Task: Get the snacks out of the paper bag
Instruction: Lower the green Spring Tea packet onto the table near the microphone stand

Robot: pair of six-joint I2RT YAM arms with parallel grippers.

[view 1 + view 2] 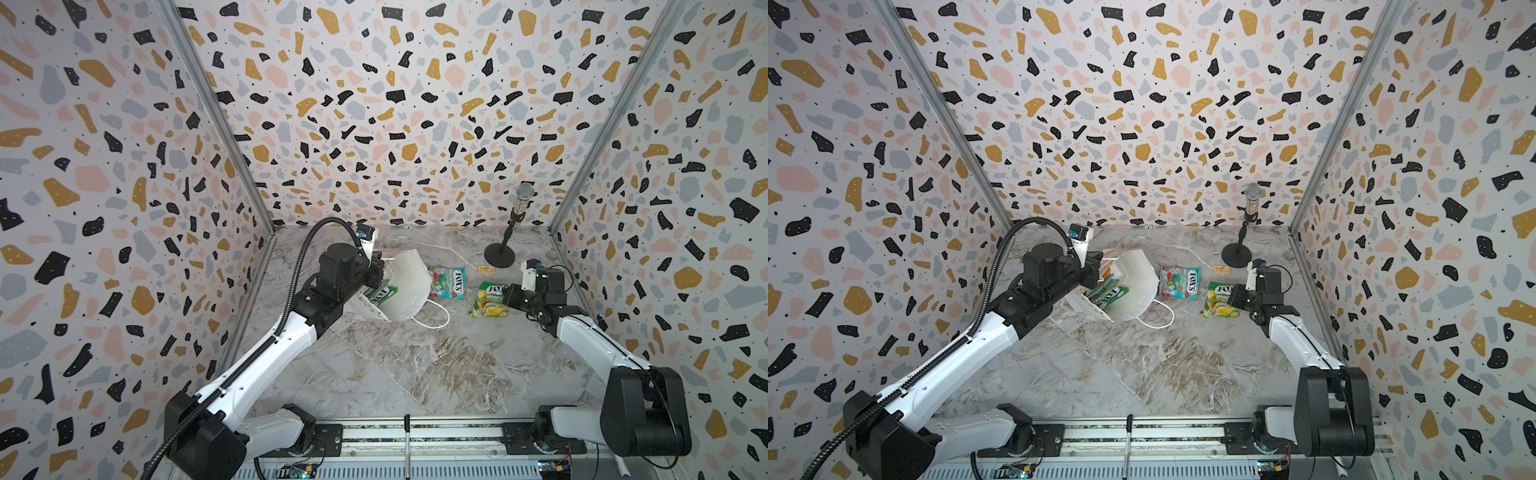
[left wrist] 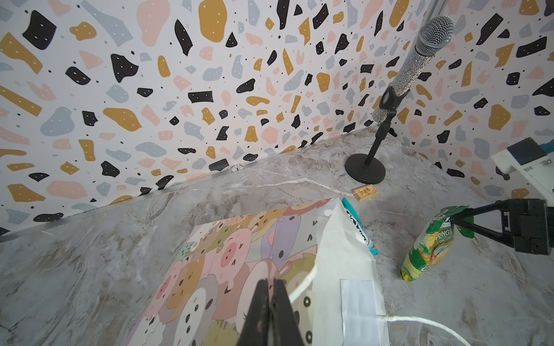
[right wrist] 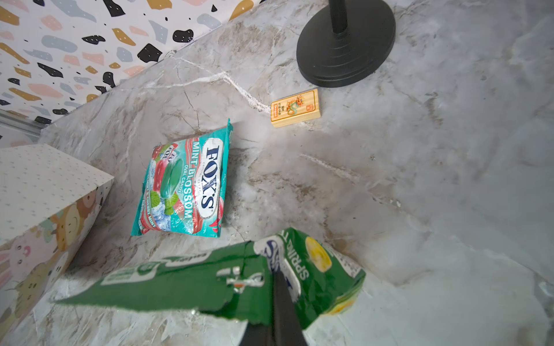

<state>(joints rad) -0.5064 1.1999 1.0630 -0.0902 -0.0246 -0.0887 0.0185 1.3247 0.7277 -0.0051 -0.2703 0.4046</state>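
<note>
Dial: read as in a top view, 12 toward the back wall.
Right gripper (image 2: 456,221): jaws closed on the top edge of the green-yellow packet (image 3: 209,281). The packet hangs from them with its lower end on the table (image 1: 415,365).
Left gripper (image 2: 270,283): jaws pinched together on the colourful side of the paper bag (image 1: 405,286), beside a cord handle (image 1: 434,320).
Paper bag: tipped over at the left arm's end, mouth toward about 8 o'clock. Several packets (image 1: 1111,293) show inside it.
Teal-red packet (image 1: 448,282): flat on the table at 3 o'clock of the bag, just beside it and apart from the held packet.
Step in hand: by my reading, the second snack is being set down while the left arm steadies the bag.
Next move: probably let go, lift clear, then reach toward 9 o'clock for the bag's mouth. That mouth faces away from the right arm, so the bag may need turning.
Edges: the right wall (image 1: 665,249) is near at 3 o'clock of the right gripper. The microphone stand (image 1: 500,253) is at 12 and a wooden block (image 3: 295,108) at 11.
Open room: the widest free space is toward 6 o'clock, where the table's front half looks bare.
</note>
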